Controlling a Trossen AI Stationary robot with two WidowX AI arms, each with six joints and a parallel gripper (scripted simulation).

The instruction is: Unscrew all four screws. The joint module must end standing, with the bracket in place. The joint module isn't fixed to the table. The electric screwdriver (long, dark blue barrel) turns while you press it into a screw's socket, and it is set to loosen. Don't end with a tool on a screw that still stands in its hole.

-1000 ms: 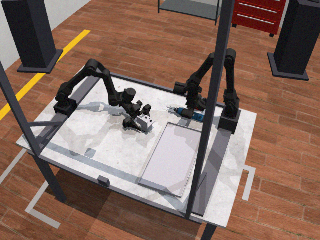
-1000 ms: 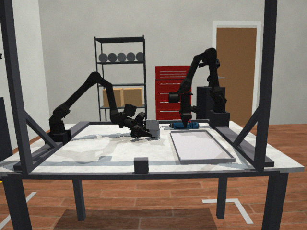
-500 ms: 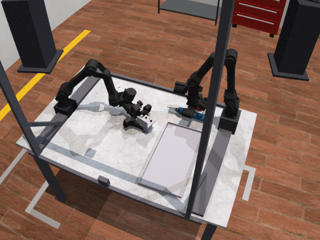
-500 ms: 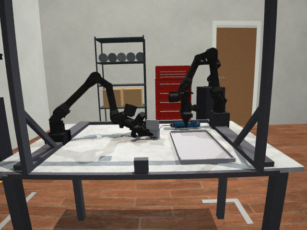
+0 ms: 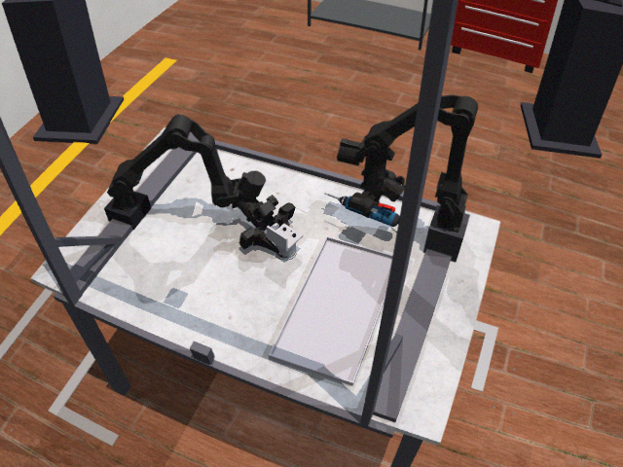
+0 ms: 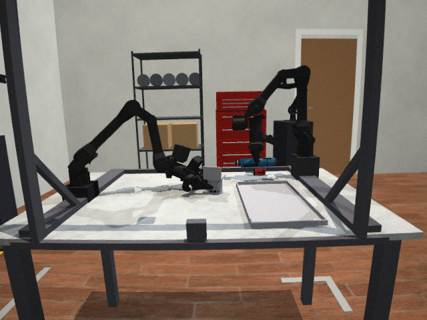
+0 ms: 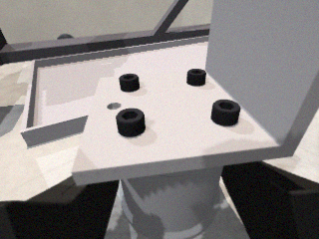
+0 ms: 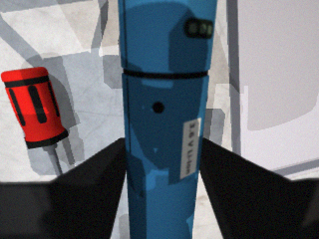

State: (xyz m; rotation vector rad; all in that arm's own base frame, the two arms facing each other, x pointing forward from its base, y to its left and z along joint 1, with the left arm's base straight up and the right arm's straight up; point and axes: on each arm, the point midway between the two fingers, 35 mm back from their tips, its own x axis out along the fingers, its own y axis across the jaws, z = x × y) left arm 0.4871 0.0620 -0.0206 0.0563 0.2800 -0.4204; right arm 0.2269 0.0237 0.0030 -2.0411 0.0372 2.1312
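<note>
The joint module [image 5: 288, 257] [image 6: 216, 188] [image 7: 171, 204] stands upright, with the L-shaped bracket [image 5: 279, 239] [image 6: 211, 173] [image 7: 171, 146] on top. In the left wrist view black socket screws [image 7: 131, 122] [image 7: 225, 113] [image 7: 129, 82] [image 7: 196, 77] stand at all four positions in its flat plate. My left gripper [image 6: 211, 188] [image 7: 168, 154] is shut on the module's round body, below the bracket. My right gripper [image 5: 364, 203] [image 6: 255, 160] [image 8: 161, 144] is shut on the blue electric screwdriver [image 5: 384, 216] [image 6: 269, 161] [image 8: 164, 95], held level above the table, its bit pointing toward the module.
A red-handled screwdriver [image 5: 386, 206] [image 6: 259, 171] [image 8: 35, 107] lies on the table below the electric one. A shallow tray [image 5: 332, 311] [image 6: 289, 224] [image 7: 55, 131] lies beside the module. Frame posts and dark rails border the table.
</note>
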